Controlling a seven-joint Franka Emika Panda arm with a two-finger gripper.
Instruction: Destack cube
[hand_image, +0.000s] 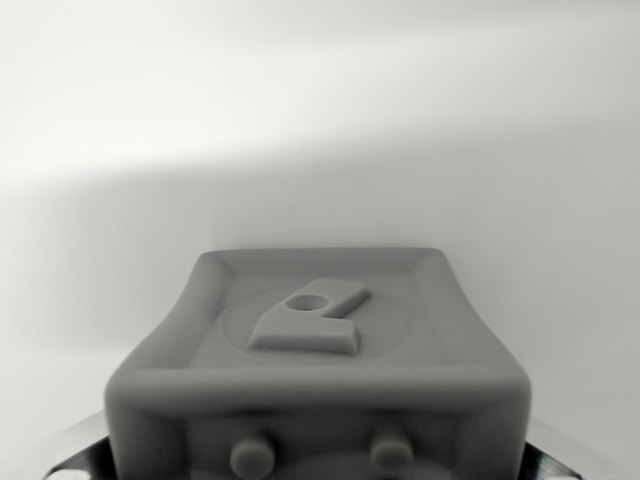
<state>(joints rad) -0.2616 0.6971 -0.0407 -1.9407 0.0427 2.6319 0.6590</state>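
Note:
A grey cube (320, 340) fills the lower middle of the wrist view, very close to the camera. Its top face has a raised rim and an embossed figure with a round hole (308, 318). Two round studs show on its near side at the bottom edge. My gripper (318, 468) straddles the cube. Only slivers of its metallic fingers (75, 462) show at the bottom left and bottom right corners, lying flush against the cube's sides. No second cube shows; anything under this one is hidden.
Behind the cube lies a plain white surface (320, 120), brighter towards the top and shaded around the cube.

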